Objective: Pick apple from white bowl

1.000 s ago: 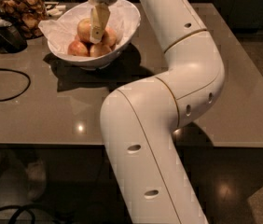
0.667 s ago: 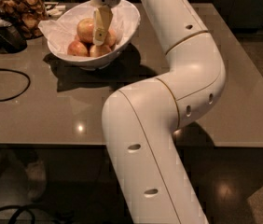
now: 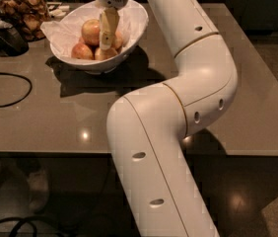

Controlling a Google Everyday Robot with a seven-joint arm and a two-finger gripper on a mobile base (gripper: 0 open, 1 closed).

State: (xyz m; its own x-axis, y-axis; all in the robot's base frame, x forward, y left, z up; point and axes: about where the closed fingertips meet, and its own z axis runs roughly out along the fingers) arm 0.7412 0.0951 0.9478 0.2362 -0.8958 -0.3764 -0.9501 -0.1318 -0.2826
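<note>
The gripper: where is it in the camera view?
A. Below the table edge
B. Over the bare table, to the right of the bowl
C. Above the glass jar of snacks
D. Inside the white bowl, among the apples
D: the gripper points down into the white bowl, close beside the apple and above the smaller apples, while the glass jar stands apart at the left.

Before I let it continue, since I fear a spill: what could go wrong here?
The gripper hangs over the white bowl, right beside the apple, with other apples packed close, so it may nudge or catch the wrong one. The crumpled paper liner could snag and lift with it.
</note>
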